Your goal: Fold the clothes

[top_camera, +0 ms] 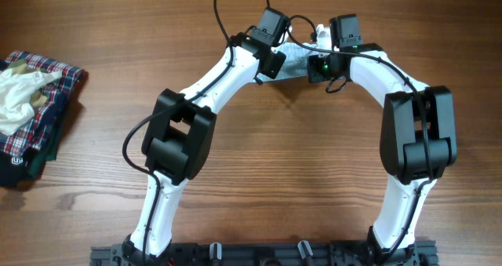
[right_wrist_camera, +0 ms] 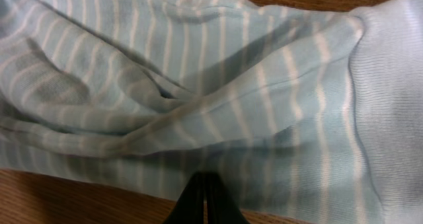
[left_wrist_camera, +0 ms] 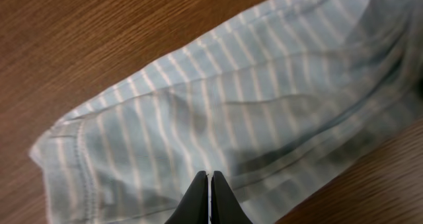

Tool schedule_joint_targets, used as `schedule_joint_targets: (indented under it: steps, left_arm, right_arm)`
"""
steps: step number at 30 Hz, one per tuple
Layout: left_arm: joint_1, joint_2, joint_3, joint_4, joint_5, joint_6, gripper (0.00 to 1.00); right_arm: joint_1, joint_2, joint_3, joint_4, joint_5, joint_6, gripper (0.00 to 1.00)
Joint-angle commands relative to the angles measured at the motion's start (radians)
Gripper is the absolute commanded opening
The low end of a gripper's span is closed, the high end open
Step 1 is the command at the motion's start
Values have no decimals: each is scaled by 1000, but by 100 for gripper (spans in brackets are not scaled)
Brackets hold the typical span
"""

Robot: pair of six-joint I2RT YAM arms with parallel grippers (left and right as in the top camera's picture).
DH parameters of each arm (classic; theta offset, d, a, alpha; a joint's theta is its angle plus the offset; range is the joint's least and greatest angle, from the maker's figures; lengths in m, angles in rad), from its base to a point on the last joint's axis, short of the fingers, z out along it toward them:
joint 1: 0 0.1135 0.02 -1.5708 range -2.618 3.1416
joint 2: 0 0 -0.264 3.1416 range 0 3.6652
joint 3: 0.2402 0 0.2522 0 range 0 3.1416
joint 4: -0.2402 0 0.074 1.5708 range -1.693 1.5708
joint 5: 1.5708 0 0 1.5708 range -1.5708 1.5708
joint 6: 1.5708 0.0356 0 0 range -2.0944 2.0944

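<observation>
Right, the striped garment lies at the top centre of the table, bunched between both arms. The left end effector sits at the bottom centre of its view, fingers pressed together and pinching the cloth's near edge; the fabric spreads up and to the right. The right end effector is likewise clamped on the wrinkled near hem, low centre. Far left in the overhead view, a pile of clothes rests well apart.

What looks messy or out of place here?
A white garment lies crumpled on top of the pile at the far left, not folded like the rest. The striped cloth between the arms is bunched and creased.
</observation>
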Motion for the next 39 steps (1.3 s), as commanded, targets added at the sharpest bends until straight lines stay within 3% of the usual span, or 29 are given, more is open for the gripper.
schedule_joint_targets:
  steps: [1,6,8,11,14,17,19,39]
  left_arm:
    - [27,19,-4,-20,-43,141,4]
    - [95,19,-4,-50,61,142,4]
    - [104,19,-4,-75,119,258,4]
    - [102,19,-4,-101,81,381,6]
    - [106,18,-3,-109,82,425,29]
    - [106,17,-3,-108,81,455,44]
    - [106,17,-3,-108,81,458,49]
    - [109,26,-4,-67,48,477,43]
  right_arm:
    - [3,19,-3,7,-16,11,4]
    - [3,19,-3,7,-16,33,4]
    - [3,19,-3,8,-16,33,4]
    - [3,19,-3,7,-16,33,4]
    - [3,19,-3,6,-16,33,4]
    - [3,19,-3,6,-16,33,4]
    - [3,19,-3,6,-16,33,4]
    - [3,19,-3,5,-16,33,4]
